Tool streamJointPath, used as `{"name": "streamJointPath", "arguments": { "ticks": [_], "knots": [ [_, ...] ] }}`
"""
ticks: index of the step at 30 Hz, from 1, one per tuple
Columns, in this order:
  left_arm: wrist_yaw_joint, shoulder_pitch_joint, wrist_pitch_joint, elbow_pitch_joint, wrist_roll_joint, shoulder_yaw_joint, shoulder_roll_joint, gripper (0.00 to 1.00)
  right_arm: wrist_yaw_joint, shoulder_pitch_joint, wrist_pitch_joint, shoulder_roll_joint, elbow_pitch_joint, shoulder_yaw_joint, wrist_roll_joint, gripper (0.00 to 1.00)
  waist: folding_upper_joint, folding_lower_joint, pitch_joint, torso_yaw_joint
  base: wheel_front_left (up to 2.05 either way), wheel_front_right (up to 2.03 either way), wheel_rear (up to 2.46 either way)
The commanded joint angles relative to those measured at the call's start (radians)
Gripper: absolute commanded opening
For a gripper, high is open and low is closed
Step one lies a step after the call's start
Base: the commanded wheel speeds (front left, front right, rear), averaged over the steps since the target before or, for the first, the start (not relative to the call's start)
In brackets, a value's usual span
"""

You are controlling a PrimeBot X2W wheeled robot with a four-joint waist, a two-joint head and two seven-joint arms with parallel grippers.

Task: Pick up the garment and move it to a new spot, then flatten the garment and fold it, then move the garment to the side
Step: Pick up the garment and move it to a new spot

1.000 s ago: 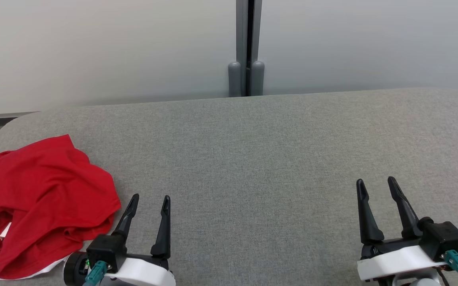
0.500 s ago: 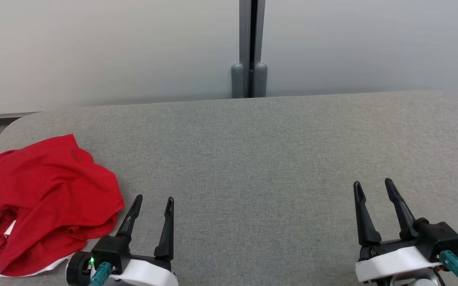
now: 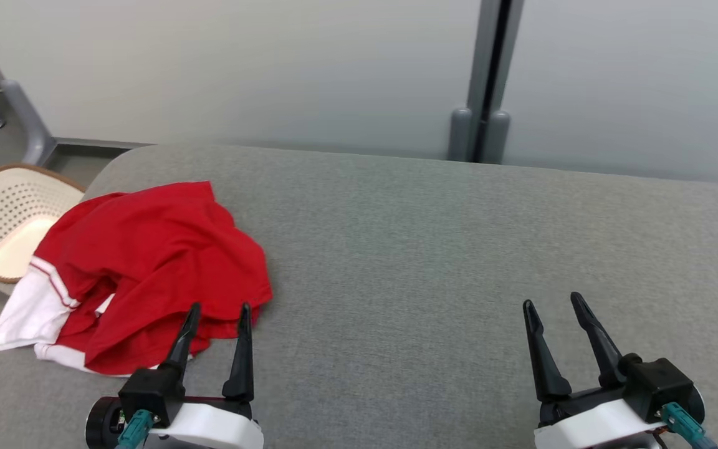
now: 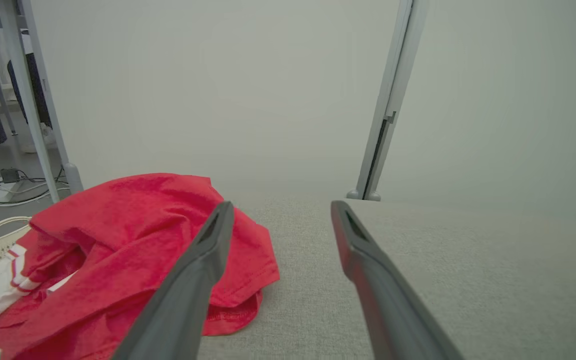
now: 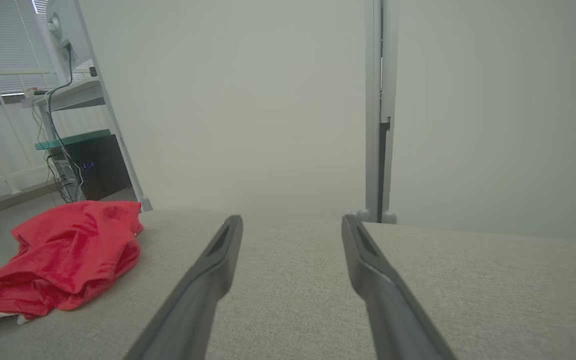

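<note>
At nine o'clock in my head view the basket (image 3: pixel 4 212) runs off the edge, and the surface (image 3: pixel 427 249) is cut at three o'clock. My left jaws cover part of the garment (image 3: pixel 153 249) at its near hem; its crumpled folds hide its shape and underside.

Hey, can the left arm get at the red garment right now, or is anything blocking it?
Probably yes. The left gripper is open and sits right at the near edge of the red garment, which lies crumpled on the grey surface with nothing between them.
</note>
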Motion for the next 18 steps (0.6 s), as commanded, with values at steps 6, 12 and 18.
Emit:
{"name": "streamJointPath", "arguments": {
  "ticks": [6, 12, 18],
  "knots": [
    [0.007, 0.015, -0.005, -0.008, -0.001, 0.033, 0.003, 1.0, 0.0, -0.003, -0.006, -0.003, 0.005, 0.037, 0.006, 1.0, 0.0, 0.0, 0.007, 0.162, 0.0, 0.0, 0.0],
    [0.003, 0.026, -0.005, -0.01, -0.002, 0.055, 0.003, 1.0, 0.0, -0.01, -0.005, -0.002, 0.016, 0.059, 0.018, 1.0, 0.0, 0.0, 0.011, 0.245, 0.0, 0.0, 0.0],
    [0.004, 0.031, -0.005, -0.015, -0.022, 0.067, 0.003, 1.0, 0.0, -0.013, -0.005, -0.003, 0.028, 0.088, 0.037, 1.0, 0.0, 0.0, 0.003, 0.298, 0.0, 0.0, 0.0]
  ]
}}
